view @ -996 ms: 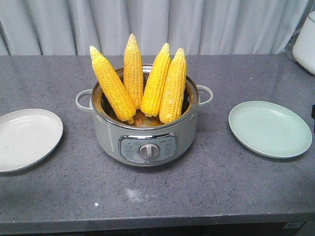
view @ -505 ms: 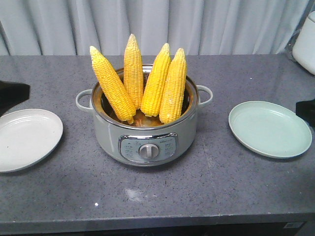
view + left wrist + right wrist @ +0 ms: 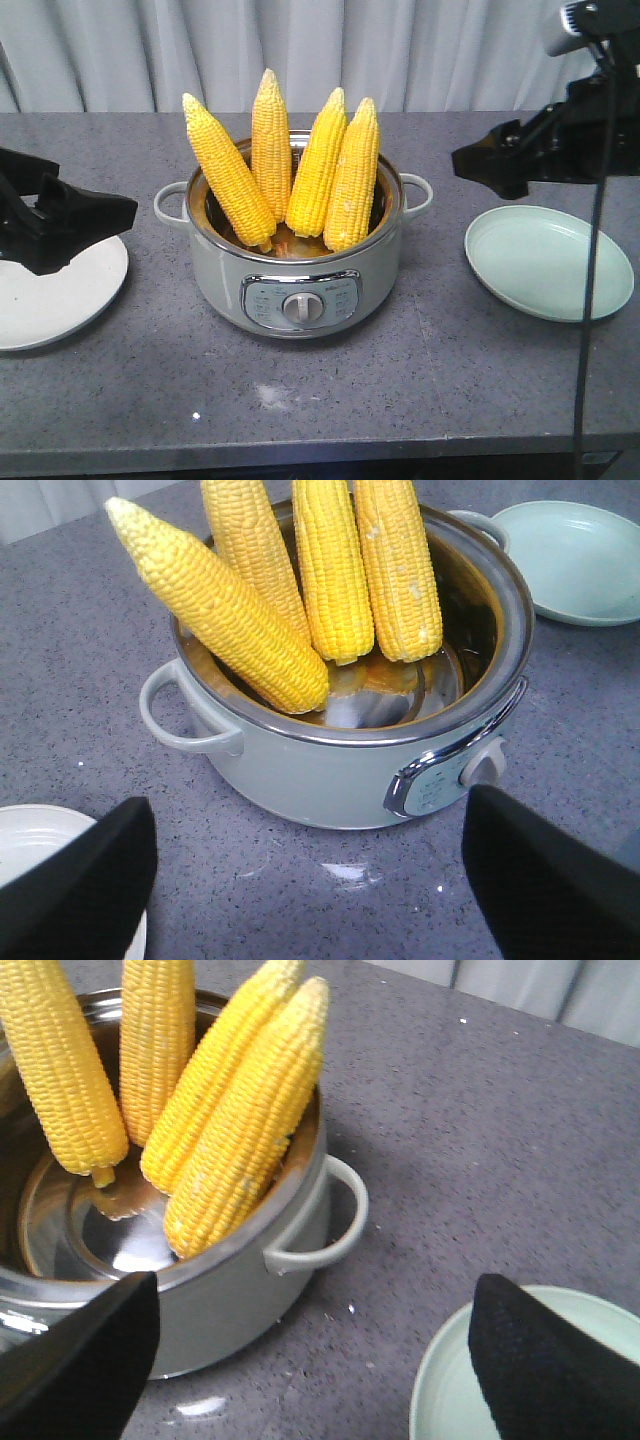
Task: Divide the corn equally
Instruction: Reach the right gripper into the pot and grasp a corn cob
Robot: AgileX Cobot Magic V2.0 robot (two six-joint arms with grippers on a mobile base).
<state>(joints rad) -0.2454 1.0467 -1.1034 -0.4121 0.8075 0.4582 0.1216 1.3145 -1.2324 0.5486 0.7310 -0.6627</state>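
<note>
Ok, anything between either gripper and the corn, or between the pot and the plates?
Nothing visible. The left gripper and right gripper sit open either side of the pot, only bare counter between. The corn sticks up above the rim, free to grab. Counter from pot to white plate and green plate is bare too.

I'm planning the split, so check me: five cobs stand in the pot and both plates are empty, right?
Not five: four cobs stand in the pot, as the front-facing view shows. The white plate and green plate are empty.
</note>
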